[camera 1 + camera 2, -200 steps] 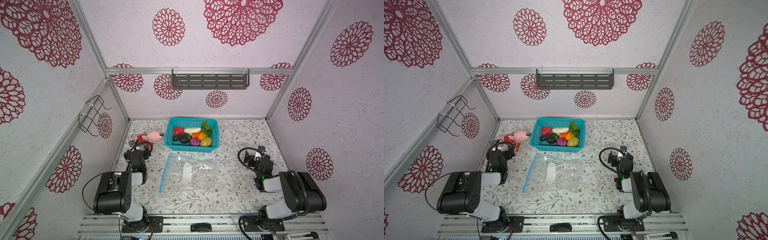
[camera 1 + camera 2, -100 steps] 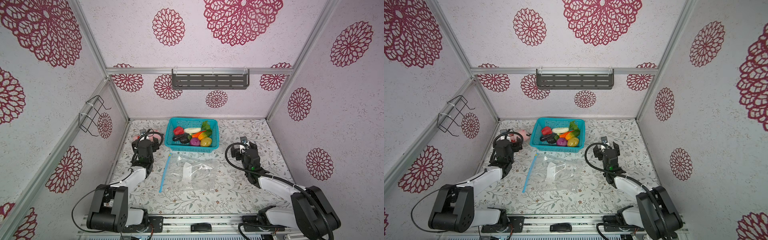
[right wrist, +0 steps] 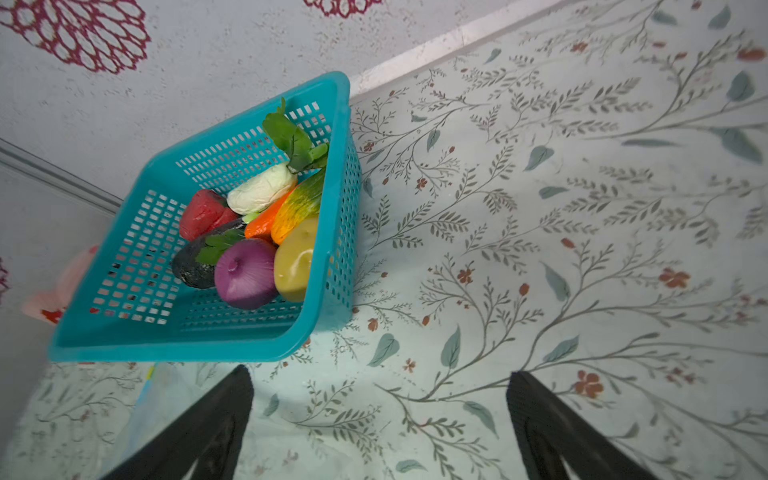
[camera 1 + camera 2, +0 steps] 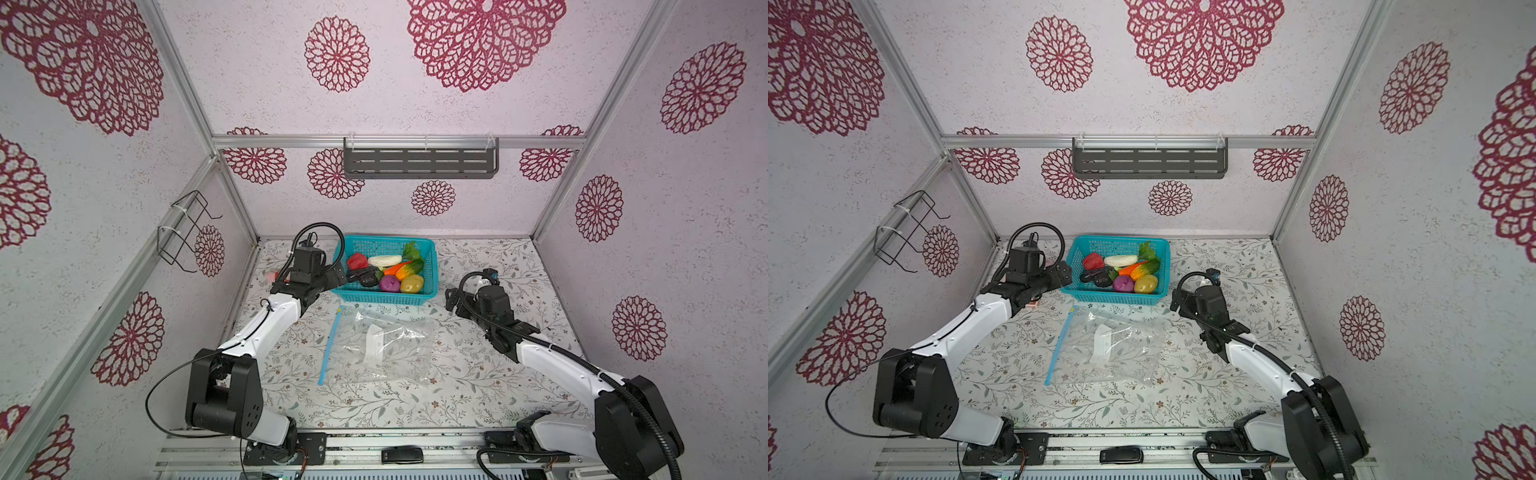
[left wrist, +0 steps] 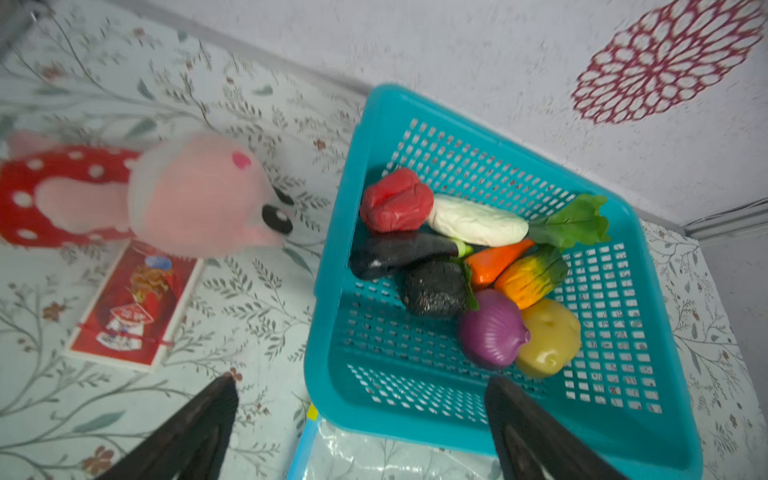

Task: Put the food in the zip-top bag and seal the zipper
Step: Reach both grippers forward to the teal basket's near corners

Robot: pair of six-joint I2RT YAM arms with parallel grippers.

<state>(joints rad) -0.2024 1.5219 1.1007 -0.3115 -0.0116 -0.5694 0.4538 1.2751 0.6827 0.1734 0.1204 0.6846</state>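
The food (image 4: 386, 270) lies in a teal basket: red pepper (image 5: 395, 199), white corn (image 5: 478, 220), dark eggplant (image 5: 399, 253), carrot (image 5: 494, 262), purple onion (image 5: 492, 328), yellow potato (image 5: 548, 336) and green leaves (image 5: 573, 220). The clear zip-top bag (image 4: 378, 349) lies flat in front of the basket, empty. Its blue zipper (image 4: 330, 347) runs along the bag's left edge. My left gripper (image 4: 338, 276) hovers open at the basket's left wall, holding nothing, as the left wrist view shows (image 5: 361, 380). My right gripper (image 4: 451, 299) is open and empty off the basket's right front corner.
The teal mesh basket (image 4: 434, 266) stands at the back middle. A pink plush toy (image 5: 199, 195) and a red card (image 5: 133, 307) lie left of it, mostly hidden under my left arm in both top views. A wire rack (image 4: 183, 232) hangs on the left wall.
Both arms have unfolded and reached toward the back. The left gripper swung right to the basket's left wall; the right gripper came in toward its right front corner. Bag and food unmoved.
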